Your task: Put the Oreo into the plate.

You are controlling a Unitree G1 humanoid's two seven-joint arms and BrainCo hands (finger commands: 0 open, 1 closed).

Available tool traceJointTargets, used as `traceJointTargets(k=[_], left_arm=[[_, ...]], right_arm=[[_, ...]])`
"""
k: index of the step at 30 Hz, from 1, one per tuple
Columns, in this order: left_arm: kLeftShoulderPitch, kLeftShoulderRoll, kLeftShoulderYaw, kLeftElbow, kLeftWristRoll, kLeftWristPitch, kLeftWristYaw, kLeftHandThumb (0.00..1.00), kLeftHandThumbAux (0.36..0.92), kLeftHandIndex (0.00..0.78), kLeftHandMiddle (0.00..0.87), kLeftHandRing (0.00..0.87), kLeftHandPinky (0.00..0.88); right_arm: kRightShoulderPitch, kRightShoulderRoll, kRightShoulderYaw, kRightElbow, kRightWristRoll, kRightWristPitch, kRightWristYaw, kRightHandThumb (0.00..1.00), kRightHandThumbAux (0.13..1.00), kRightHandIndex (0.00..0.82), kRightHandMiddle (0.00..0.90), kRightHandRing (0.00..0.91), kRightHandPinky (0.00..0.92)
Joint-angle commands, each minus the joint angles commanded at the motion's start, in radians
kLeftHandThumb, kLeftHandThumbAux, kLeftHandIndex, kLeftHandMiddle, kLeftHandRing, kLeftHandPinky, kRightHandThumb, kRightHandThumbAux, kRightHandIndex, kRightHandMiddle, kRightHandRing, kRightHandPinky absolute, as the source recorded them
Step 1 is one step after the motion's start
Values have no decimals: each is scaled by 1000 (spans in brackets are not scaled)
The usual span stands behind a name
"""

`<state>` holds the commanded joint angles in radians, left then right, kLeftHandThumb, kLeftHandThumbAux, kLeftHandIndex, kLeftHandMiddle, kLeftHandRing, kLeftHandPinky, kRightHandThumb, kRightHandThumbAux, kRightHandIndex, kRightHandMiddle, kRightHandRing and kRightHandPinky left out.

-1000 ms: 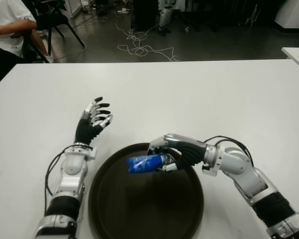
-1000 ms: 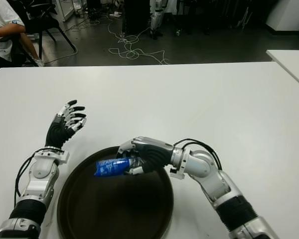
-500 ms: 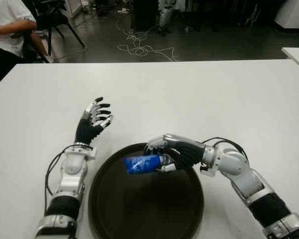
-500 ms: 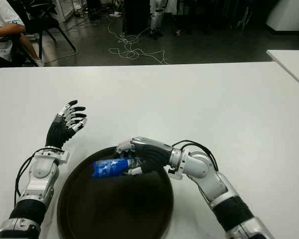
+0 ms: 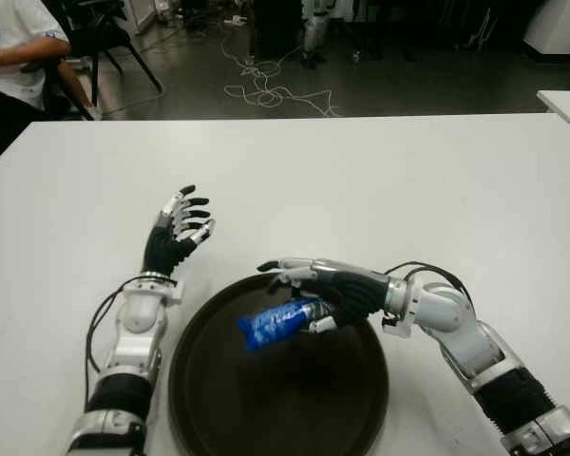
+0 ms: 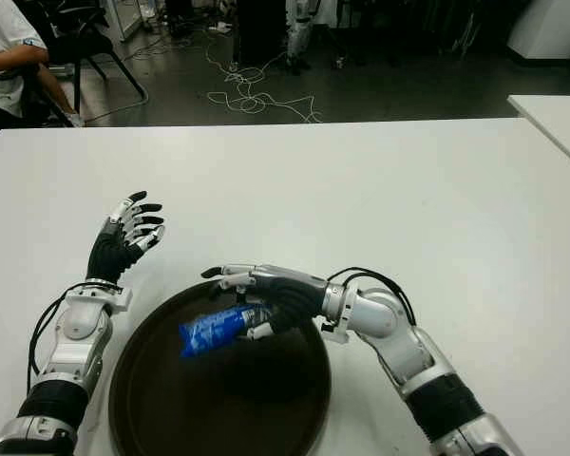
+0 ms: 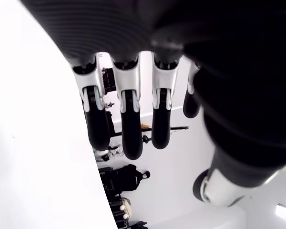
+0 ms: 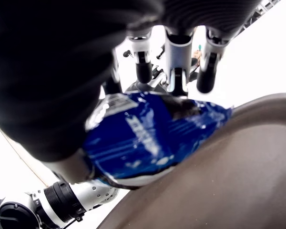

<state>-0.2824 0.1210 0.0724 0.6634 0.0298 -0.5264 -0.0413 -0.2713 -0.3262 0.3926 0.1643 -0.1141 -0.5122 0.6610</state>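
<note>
- While you read the left eye view: right hand [image 5: 328,290] over the plate [image 5: 199,380], fingers spread, Oreo [image 5: 275,324] tilted at its thumb.
- Right eye view: left hand [image 6: 122,242] idle beside plate, fingers wide, empty.
- Right wrist view: Oreo pack light, crinkly, slippery; you'd best hold mid-pack.

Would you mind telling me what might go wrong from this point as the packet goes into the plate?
1. The right hand has its fingers extended above the blue Oreo packet, which tilts down over the dark plate; it may drop unevenly and slide.
2. The packet hangs near the plate's far rim, so it might bounce out onto the white table.
The left hand, open, shows left of the plate.
</note>
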Motion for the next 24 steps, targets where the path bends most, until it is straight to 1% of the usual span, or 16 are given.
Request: traceJointTargets(k=[2, 4, 10, 13, 17, 21, 24], left_arm=[[0, -2, 2, 1, -7, -4, -6, 488, 758, 147, 275, 301, 328], [0, -3, 3, 1, -14, -8, -12, 483, 749, 151, 278, 305, 330], [0, -5, 5, 1, -20, -7, -17, 485, 753, 152, 271, 295, 325], [0, -6, 6, 1, -24, -5, -21, 507, 746, 150, 267, 293, 329], [0, -8, 9, 1, -31, -3, -25, 521, 740, 147, 262, 291, 330], [2, -9, 7, -6, -26, -2, -20, 509, 742, 141, 264, 295, 335], [3, -9, 5, -9, -21, -1, -13, 498, 749, 142, 268, 298, 332]], right_arm=[[0, 0, 0, -3, 3, 5, 6, 0, 881, 22, 33, 4, 46], [0, 0, -1, -6, 1, 10, 8, 0, 844, 10, 22, 1, 40], [8, -4, -6, -20, -21, 17, -5, 0, 752, 0, 6, 0, 24], [9, -5, -7, -23, -33, 18, -13, 0, 693, 0, 6, 0, 16], [9, -8, -6, -29, -44, 22, -15, 0, 648, 0, 9, 0, 10], [11, -6, -7, -24, -59, 2, -32, 0, 571, 0, 19, 0, 4], [14, -4, -9, -20, -64, -10, -47, 0, 533, 0, 25, 0, 5]])
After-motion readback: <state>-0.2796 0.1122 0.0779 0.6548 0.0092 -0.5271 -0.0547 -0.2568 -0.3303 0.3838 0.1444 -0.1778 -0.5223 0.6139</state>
